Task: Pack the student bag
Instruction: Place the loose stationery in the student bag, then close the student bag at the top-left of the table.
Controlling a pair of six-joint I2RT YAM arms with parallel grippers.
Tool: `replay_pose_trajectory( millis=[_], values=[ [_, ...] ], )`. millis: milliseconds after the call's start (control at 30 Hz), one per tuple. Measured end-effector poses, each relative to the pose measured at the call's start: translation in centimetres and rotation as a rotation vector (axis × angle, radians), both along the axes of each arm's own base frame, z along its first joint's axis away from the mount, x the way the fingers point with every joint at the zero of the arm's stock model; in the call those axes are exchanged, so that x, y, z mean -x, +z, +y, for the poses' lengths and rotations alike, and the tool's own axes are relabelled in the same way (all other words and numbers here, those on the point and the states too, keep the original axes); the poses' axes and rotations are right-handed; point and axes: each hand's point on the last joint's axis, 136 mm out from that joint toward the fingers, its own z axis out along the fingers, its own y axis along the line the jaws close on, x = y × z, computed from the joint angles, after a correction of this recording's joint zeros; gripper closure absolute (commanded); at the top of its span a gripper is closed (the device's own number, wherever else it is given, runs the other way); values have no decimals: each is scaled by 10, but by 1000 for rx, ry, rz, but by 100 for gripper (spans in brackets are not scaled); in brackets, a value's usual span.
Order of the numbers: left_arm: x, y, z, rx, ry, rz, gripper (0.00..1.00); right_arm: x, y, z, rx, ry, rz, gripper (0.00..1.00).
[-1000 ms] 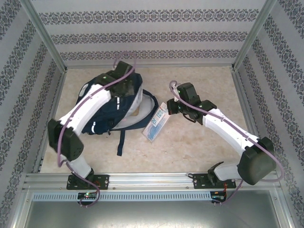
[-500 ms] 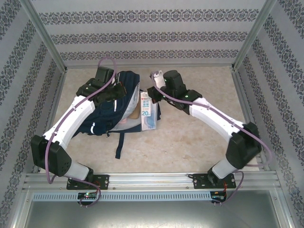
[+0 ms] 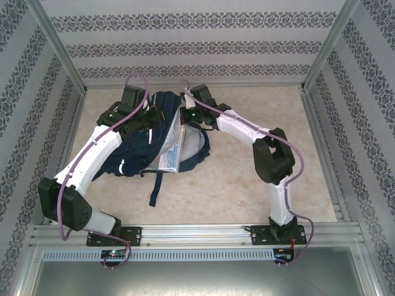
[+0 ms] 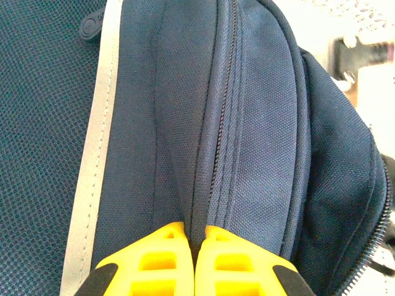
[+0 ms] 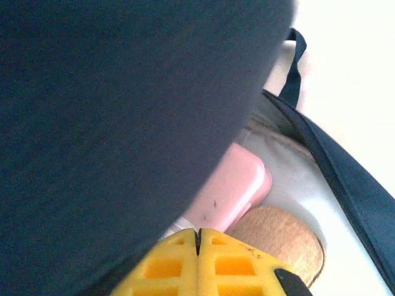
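Bag (image 3: 133, 153) lies near the worktop's (image 3: 234, 194) far-left corner. The left gripper (image 4: 195, 233) pinches a fabric fold by the zip, and the right gripper (image 5: 197, 239), pressed together, sits in the mouth by a pink case (image 5: 231, 191). Best to hold the lip high and seat the packet (image 3: 173, 151) deep. Worktop pale, mottled; patterned walls (image 3: 185, 46) on three sides.

Overhead rear overview; wrist close-ups on bag (image 3: 139, 151)

pink case (image 5: 231, 191) beside tan round pad (image 5: 278, 237) | beige table (image 3: 247, 179) | patterned walls (image 3: 197, 37)
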Motion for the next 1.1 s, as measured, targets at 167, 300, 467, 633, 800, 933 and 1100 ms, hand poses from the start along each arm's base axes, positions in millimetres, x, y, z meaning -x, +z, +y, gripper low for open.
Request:
replay_pose_trajectory(
  millis=[167,300,467,633,800,933,1100],
  values=[
    [3,-3,-2,22,-6,-1,100,-23,-1,14,-34,-34,24,100],
    [0,-4,-2,36,-3,-7,100,-30,-4,22,-40,-39,44,100],
    [-1,-3,-2,42,1,-15,100,-35,-6,25,-49,-52,72,54],
    [-1,-3,-4,49,-8,-12,100,-35,-16,19,-47,-78,104,40],
    [0,-7,-7,56,-20,2,100,-31,-33,-13,-27,-145,158,37],
    [-1,-14,-11,67,-35,21,73,-31,-25,-64,-34,-253,171,37],
    [-2,-20,-21,103,-69,35,48,-23,-3,-124,-62,-382,154,37]
  ],
)
